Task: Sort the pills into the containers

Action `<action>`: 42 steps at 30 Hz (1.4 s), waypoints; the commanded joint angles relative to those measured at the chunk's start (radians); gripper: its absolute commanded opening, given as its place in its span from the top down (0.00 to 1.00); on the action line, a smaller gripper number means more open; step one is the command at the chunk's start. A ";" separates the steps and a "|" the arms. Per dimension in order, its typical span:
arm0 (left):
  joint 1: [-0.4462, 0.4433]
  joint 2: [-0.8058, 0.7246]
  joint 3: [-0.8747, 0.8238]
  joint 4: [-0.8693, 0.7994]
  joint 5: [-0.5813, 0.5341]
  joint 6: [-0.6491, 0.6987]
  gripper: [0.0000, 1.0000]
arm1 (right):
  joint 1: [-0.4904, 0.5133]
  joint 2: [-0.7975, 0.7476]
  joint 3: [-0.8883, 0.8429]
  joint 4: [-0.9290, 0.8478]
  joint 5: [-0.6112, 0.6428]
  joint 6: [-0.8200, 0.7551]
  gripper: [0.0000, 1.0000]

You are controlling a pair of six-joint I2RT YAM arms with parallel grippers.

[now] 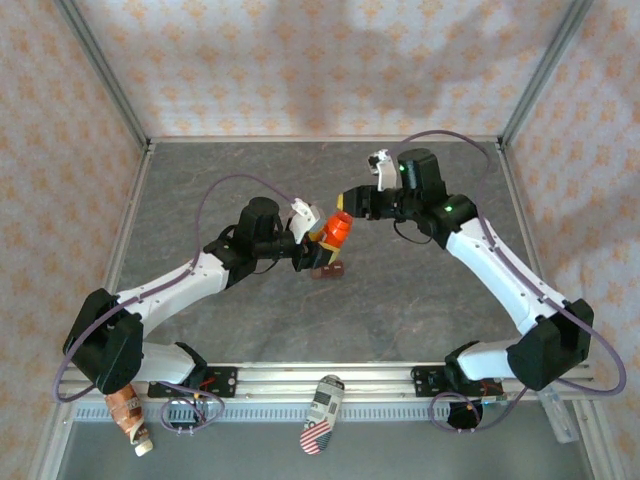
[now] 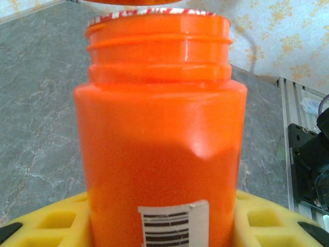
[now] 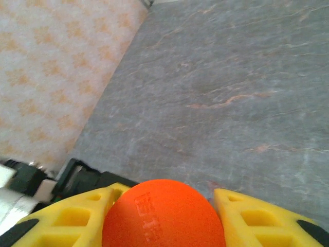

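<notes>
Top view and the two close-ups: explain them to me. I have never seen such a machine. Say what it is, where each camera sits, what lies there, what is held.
These are two robot arms, each ending in a two-finger gripper. The top view looks down from above and behind them; each close-up comes from a wrist camera. The left gripper grips an orange bottle. The right gripper holds its cap, just above the mouth. A small dark box lies on the grey table close by.
</notes>
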 commanded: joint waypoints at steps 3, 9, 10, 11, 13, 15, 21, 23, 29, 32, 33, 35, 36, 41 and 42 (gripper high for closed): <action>0.010 -0.041 -0.008 0.037 -0.057 0.005 1.00 | -0.011 -0.088 -0.099 0.038 0.300 0.073 0.67; 0.011 -0.072 -0.070 0.115 -0.189 -0.018 1.00 | -0.011 -0.090 -0.254 0.016 0.590 0.139 0.66; 0.011 -0.074 -0.075 0.126 -0.203 -0.025 1.00 | -0.011 -0.079 -0.276 0.017 0.613 0.148 0.66; 0.012 -0.075 -0.080 0.133 -0.213 -0.033 1.00 | -0.011 -0.068 -0.302 0.018 0.646 0.165 0.66; 0.012 -0.075 -0.085 0.138 -0.229 -0.045 1.00 | -0.011 -0.042 -0.351 0.026 0.701 0.195 0.66; 0.013 -0.072 -0.087 0.138 -0.237 -0.060 1.00 | -0.011 -0.016 -0.396 0.039 0.746 0.225 0.66; 0.013 -0.067 -0.091 0.140 -0.243 -0.110 1.00 | -0.009 0.074 -0.465 0.065 0.820 0.280 0.65; 0.014 -0.071 -0.096 0.148 -0.225 -0.112 1.00 | -0.010 0.105 -0.475 0.075 0.827 0.290 0.64; 0.013 -0.089 -0.096 0.141 -0.258 -0.136 1.00 | -0.010 0.172 -0.502 0.115 0.827 0.300 0.61; 0.013 -0.092 -0.087 0.112 -0.267 -0.145 1.00 | -0.010 0.208 -0.508 0.132 0.826 0.297 0.57; 0.013 -0.092 -0.087 0.108 -0.270 -0.145 1.00 | -0.011 0.217 -0.508 0.136 0.825 0.296 0.55; 0.012 -0.099 -0.091 0.103 -0.281 -0.146 1.00 | -0.011 0.237 -0.506 0.141 0.816 0.294 0.51; 0.012 -0.105 -0.093 0.099 -0.289 -0.147 1.00 | -0.010 0.240 -0.506 0.145 0.809 0.291 0.44; 0.012 -0.144 -0.099 0.029 -0.314 -0.117 1.00 | -0.010 0.208 -0.492 0.129 0.769 0.281 0.22; 0.013 -0.152 -0.099 0.009 -0.318 -0.108 1.00 | -0.011 0.183 -0.489 0.119 0.762 0.279 0.22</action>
